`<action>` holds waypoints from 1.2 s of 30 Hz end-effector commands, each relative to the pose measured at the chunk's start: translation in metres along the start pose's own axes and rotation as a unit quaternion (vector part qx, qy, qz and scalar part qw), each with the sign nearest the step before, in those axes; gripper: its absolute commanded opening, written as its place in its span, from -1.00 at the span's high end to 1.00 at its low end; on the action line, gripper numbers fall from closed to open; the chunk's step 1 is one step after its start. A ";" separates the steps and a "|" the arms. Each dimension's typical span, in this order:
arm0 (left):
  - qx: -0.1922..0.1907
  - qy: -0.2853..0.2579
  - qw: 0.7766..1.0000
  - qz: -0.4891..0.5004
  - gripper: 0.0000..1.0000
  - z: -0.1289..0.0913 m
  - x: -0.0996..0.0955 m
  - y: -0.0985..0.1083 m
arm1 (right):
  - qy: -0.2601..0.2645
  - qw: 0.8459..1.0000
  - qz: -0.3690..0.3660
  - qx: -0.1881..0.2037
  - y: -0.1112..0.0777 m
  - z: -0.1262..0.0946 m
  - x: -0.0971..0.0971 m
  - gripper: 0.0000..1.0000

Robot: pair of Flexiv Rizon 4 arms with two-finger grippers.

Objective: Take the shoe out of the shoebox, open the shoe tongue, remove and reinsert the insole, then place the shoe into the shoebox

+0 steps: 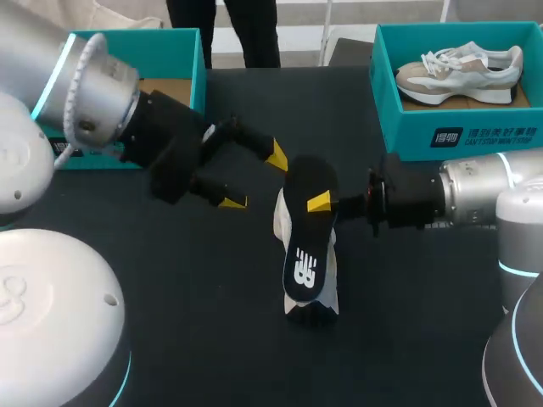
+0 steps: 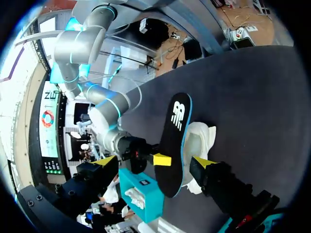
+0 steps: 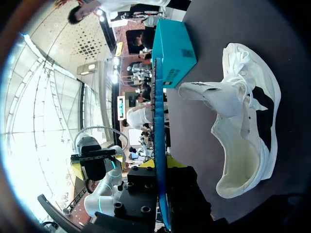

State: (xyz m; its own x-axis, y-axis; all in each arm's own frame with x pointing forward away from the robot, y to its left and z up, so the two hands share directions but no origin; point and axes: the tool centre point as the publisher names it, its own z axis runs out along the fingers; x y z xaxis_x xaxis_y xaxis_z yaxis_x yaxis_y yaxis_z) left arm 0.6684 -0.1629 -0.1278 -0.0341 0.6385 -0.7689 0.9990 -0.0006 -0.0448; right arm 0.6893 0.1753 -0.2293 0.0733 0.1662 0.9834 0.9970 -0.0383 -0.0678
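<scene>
Insole [image 1: 307,242], flat, black and long-oval, is pinched over the dark desk [image 1: 195,339] by the right gripper [image 1: 321,203]; one yellow tip shows, the other hides beneath. It covers most of the white shoe [image 1: 278,222]. Just left, the left gripper [image 1: 254,179] gapes wide. Left wrist view: insole [image 2: 174,145], teal-rimmed, stands ahead of the left gripper [image 2: 154,161], shoe [image 2: 200,138] behind. Right wrist view: insole [image 3: 157,121] edge-on in the right gripper [image 3: 159,170]; the soft, pale shoe [image 3: 243,126] stands on its sole beside it.
</scene>
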 end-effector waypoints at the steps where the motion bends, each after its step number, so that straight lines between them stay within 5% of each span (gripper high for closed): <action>1: -0.001 0.155 0.988 0.004 -1.00 -0.001 -0.006 0.002 | -0.005 1.000 -0.001 0.007 0.002 0.004 0.001 1.00; 11: -0.001 0.155 0.988 0.004 -1.00 -0.001 -0.006 0.002 | -0.018 1.000 -0.004 0.017 0.000 0.008 0.005 1.00; 16: -0.063 0.269 0.961 -0.003 -1.00 0.002 -0.008 0.001 | -0.024 1.000 -0.006 0.018 -0.002 0.006 0.008 1.00; 24: -0.113 0.339 0.934 0.006 -1.00 0.015 -0.012 0.013 | -0.031 0.999 -0.004 0.021 -0.004 0.007 0.009 1.00; 36: -0.089 0.390 0.917 0.000 -1.00 0.043 -0.033 0.044 | -0.033 0.999 -0.004 0.029 -0.003 0.011 0.012 1.00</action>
State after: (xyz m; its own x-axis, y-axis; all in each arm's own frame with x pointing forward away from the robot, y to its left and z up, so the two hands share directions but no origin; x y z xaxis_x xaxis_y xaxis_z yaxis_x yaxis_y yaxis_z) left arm 0.6991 -0.1962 -0.1227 -0.0366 0.9474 -0.3179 0.9866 0.0849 0.1394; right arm 0.6861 0.1855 -0.2196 0.0638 0.2274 0.9717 0.9974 0.0171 -0.0695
